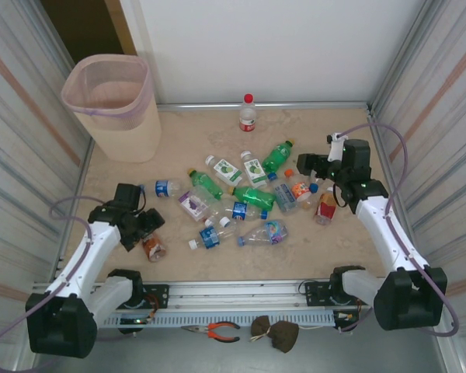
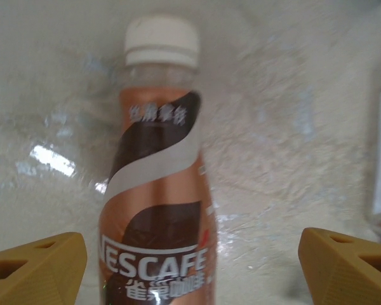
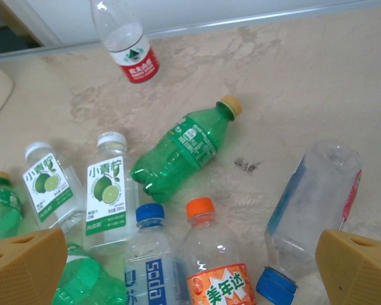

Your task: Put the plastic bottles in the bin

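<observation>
The bin [image 1: 124, 136] stands at the far left corner. Several plastic bottles [image 1: 241, 198] lie scattered mid-table, and a red-capped one [image 1: 248, 113] stands upright by the back wall. My left gripper [image 1: 144, 225] is low over a brown Nescafe bottle [image 1: 153, 247]. In the left wrist view that white-capped bottle [image 2: 155, 210] lies between the open fingers [image 2: 35, 267], nearer the left one, and neither touches it. My right gripper [image 1: 318, 167] hangs open over an orange-capped bottle [image 3: 209, 254], a blue-capped soda bottle [image 3: 153, 260] and a clear blue-capped bottle [image 3: 311, 203].
Ribbed metal walls close in both sides. A green yellow-capped bottle [image 3: 184, 149] and two lime-labelled bottles [image 3: 106, 187] lie beyond the right gripper. Pliers [image 1: 217, 332] and a brown object [image 1: 276, 332] rest in front of the rail at the near edge.
</observation>
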Robot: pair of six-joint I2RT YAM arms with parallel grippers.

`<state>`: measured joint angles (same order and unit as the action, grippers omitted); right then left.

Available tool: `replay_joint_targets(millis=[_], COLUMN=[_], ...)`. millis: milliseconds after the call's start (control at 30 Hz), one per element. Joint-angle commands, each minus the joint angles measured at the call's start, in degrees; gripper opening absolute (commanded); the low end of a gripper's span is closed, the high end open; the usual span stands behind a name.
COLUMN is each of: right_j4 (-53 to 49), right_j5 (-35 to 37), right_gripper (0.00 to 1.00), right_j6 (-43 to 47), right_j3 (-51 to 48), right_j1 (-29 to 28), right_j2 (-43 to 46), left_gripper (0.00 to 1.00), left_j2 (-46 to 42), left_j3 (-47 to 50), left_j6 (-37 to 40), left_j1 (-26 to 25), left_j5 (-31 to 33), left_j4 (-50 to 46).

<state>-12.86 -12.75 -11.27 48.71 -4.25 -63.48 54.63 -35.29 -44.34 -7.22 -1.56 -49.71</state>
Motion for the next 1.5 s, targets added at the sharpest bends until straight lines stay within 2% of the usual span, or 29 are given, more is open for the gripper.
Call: replay_joint_targets(millis=[0,267,400,567,1067,1467], right_j4=[-1.9,-3.6,-3.4,-3.9,-5.3,-6.5], right_j5=[-2.6,-2.7,-2.9,-2.7,-1.2,-0.2], right_gripper=[0.99,0.99,0.99,0.99,1.00,0.99], right_j6=[-2.9,-3.8,-4.9,-5.0,-4.9,-4.1], right_j3=[1.6,1.9,1.6,1.9,2.1,2.5], right_j1=[1.3,1.5,1.4,1.2,0.1,0.0], right_j2=[1.4,2.5,3.4,4.5,6.5,9.3], left_gripper=[0.87,0.86,0.81,0.78,0.58,0.54], left_j2=[0.3,0.8,0.7,0.8,-0.1,-3.2], left_j3=[2.1,4.0,5.3,6.3,6.2,1.3], left_j6=[-4.7,-6.8,-8.3,-8.9,-8.5,-6.2], left_j1=[-0.7,-4.8,-6.5,-6.7,-7.0,-7.0], left_j5=[0.7,0.8,1.5,1.6,1.8,2.0], left_j4=[-1.1,-1.1,-1.2,-1.0,-0.6,-1.5])
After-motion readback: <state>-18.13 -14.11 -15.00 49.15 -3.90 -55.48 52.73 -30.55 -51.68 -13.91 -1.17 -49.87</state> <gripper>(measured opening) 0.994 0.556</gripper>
